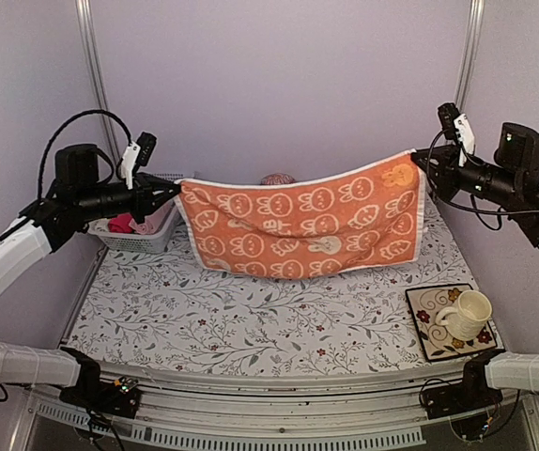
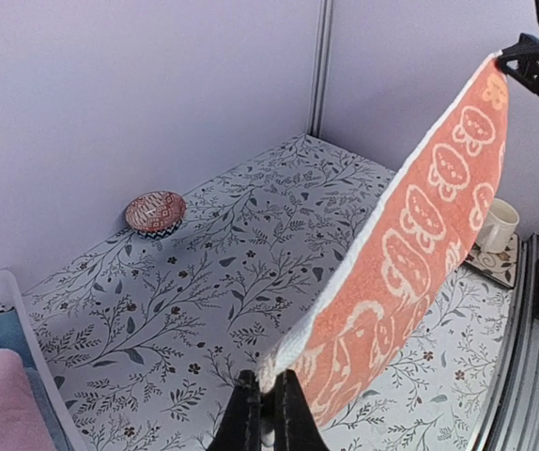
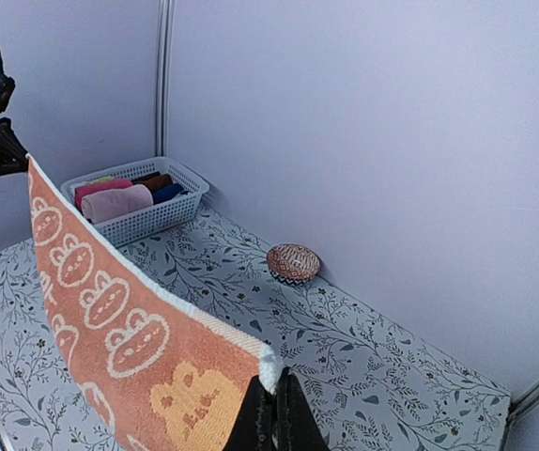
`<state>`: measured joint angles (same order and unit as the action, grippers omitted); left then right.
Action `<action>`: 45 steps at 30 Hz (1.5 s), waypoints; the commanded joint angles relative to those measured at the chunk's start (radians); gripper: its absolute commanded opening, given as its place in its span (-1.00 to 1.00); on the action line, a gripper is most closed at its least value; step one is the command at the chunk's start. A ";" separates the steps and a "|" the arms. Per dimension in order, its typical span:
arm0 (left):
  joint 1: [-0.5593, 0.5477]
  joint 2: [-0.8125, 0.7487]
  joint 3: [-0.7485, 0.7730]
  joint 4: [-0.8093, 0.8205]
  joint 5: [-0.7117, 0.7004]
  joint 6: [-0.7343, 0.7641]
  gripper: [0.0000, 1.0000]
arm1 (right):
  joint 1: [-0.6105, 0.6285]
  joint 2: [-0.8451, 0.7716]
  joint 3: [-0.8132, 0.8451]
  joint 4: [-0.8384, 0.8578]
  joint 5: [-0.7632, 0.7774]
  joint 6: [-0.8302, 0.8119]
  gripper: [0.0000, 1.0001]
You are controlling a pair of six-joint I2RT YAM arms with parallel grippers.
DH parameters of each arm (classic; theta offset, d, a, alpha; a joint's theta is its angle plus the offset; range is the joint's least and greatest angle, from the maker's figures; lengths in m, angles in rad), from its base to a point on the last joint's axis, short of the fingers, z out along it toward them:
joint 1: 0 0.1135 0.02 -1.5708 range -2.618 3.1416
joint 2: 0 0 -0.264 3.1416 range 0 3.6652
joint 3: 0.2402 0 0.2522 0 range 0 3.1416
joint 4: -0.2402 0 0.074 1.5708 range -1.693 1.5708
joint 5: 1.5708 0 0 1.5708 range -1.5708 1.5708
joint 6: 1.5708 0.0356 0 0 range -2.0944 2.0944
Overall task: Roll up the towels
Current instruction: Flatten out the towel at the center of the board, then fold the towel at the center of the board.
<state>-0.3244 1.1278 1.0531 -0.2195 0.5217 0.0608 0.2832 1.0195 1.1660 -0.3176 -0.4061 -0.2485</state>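
The peach-orange towel [image 1: 302, 225] with cream figures hangs spread in the air above the table, stretched between both grippers. My left gripper [image 1: 173, 188] is shut on its top left corner; in the left wrist view the gripper [image 2: 268, 399] pinches the white edge of the towel [image 2: 420, 235]. My right gripper [image 1: 418, 160] is shut on the top right corner; in the right wrist view the gripper [image 3: 275, 399] holds the towel [image 3: 129, 348]. A light pink towel [image 3: 119, 202] lies rolled in the white basket [image 3: 157, 218].
The white basket [image 1: 143, 235] with rolled cloths stands at the back left. A small patterned bowl [image 1: 277, 178] sits at the back wall, behind the towel. A cream mug [image 1: 467, 315] stands on a patterned square plate [image 1: 423, 334] at the front right.
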 commanded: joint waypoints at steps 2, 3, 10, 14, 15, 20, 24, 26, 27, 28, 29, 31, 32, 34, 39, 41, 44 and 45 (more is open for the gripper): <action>0.006 0.022 -0.043 -0.027 0.005 0.002 -1.00 | 0.001 0.143 0.006 -0.076 0.150 0.118 -0.96; 0.007 0.060 -0.028 -0.048 -0.003 0.000 -1.00 | 0.001 0.190 0.009 -0.096 0.189 0.134 -0.96; 0.013 0.505 0.183 -0.145 -0.040 -0.050 -1.00 | 0.002 0.588 0.136 -0.114 0.276 0.149 -0.96; 0.012 0.834 0.421 -0.273 -0.135 -0.066 -1.00 | 0.001 0.765 0.192 -0.077 0.371 0.131 -0.96; 0.011 0.894 0.466 -0.276 -0.155 -0.070 -1.00 | -0.001 0.809 0.209 -0.076 0.397 0.124 -0.96; 0.008 1.070 0.646 -0.306 -0.256 -0.063 -1.00 | -0.010 0.940 0.263 -0.056 0.462 0.118 -0.96; 0.007 1.109 0.696 -0.308 -0.312 -0.034 -1.00 | -0.031 0.958 0.268 -0.018 0.429 0.132 -0.96; 0.007 1.115 0.704 -0.305 -0.323 -0.018 -1.00 | -0.041 0.966 0.275 -0.014 0.404 0.123 -0.95; 0.007 1.113 0.704 -0.302 -0.324 -0.013 -1.00 | -0.045 0.971 0.281 -0.014 0.395 0.117 -0.95; 0.006 1.108 0.698 -0.293 -0.327 -0.010 -1.00 | -0.055 0.975 0.284 -0.012 0.382 0.115 -0.95; 0.007 1.102 0.689 -0.283 -0.327 -0.006 -1.00 | -0.065 0.977 0.286 -0.007 0.366 0.115 -0.95; 0.006 1.087 0.669 -0.256 -0.321 0.005 -1.00 | -0.083 0.982 0.283 0.008 0.318 0.115 -0.95; 0.006 1.082 0.661 -0.247 -0.317 0.014 -1.00 | -0.091 0.986 0.287 0.008 0.300 0.116 -0.94; 0.006 1.070 0.650 -0.248 -0.296 0.024 -1.00 | -0.100 0.989 0.290 0.003 0.260 0.108 -0.93; 0.003 0.991 0.576 -0.236 -0.233 0.035 -1.00 | -0.101 0.930 0.244 -0.029 0.158 0.091 -0.93; -0.003 0.946 0.530 -0.219 -0.208 0.040 -1.00 | -0.101 0.885 0.200 -0.037 0.139 0.106 -0.93; -0.021 0.880 0.466 -0.196 -0.188 0.055 -1.00 | -0.101 0.821 0.139 -0.052 0.115 0.116 -0.93; -0.028 0.863 0.447 -0.195 -0.183 0.063 -1.00 | -0.101 0.802 0.118 -0.053 0.097 0.118 -0.93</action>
<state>-0.3302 2.0914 1.5570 -0.4583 0.2897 0.0872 0.1848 1.9263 1.3464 -0.3454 -0.2302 -0.1421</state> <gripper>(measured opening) 0.021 0.037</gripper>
